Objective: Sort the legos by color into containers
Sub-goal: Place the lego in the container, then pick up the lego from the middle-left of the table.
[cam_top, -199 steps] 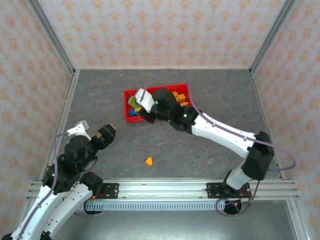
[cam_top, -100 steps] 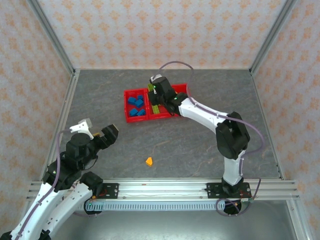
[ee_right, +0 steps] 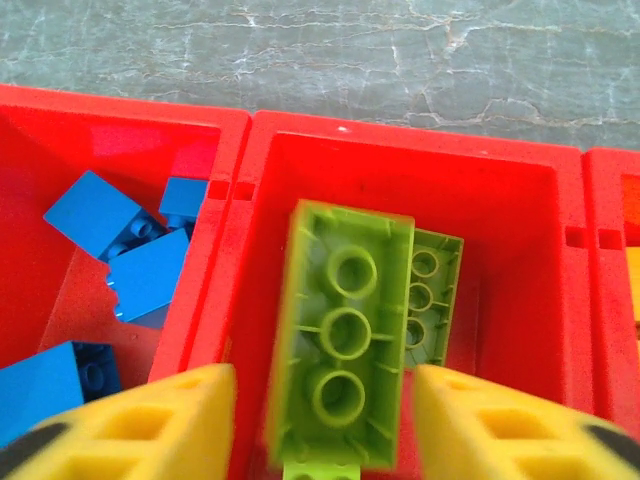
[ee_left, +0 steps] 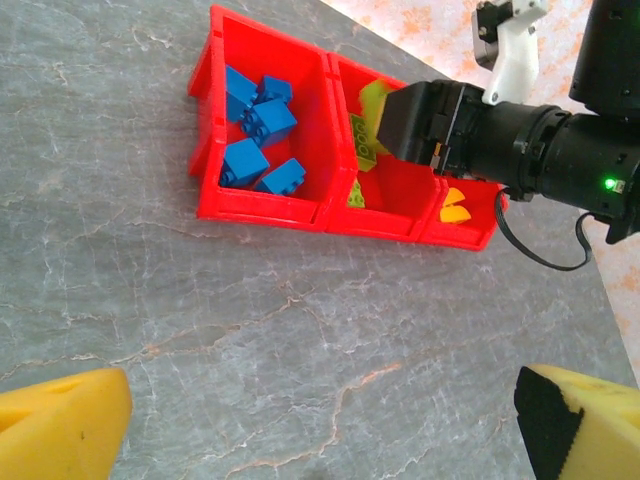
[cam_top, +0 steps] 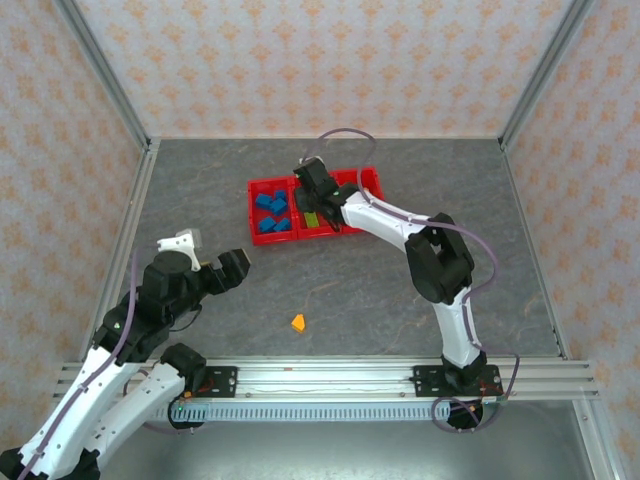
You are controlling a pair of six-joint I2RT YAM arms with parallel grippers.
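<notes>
- Right hand: positioned over the middle bin of the containers, arm stretched across the table.
- Right wrist view — the yellow pads stand either side of a green brick, with a strip of red bin floor visible between the left pad and the brick. Jaws parted; pads not pressing the brick.
- The green brick sits underside up, tilted, above a second green brick lying in the same bin.
- Left bin: several blue legos, loosely piled, all within the walls.
- Right bin: orange-yellow pieces seen past the right arm; count cannot be told.
- One orange brick lies alone on the table, well apart from the containers and nearer the left arm.
- Left hand: spread wide, nothing between its pads — it hangs above bare table, between the containers and the near edge.
- Containers: joined in one row, upright, at the far middle of the table.
</notes>
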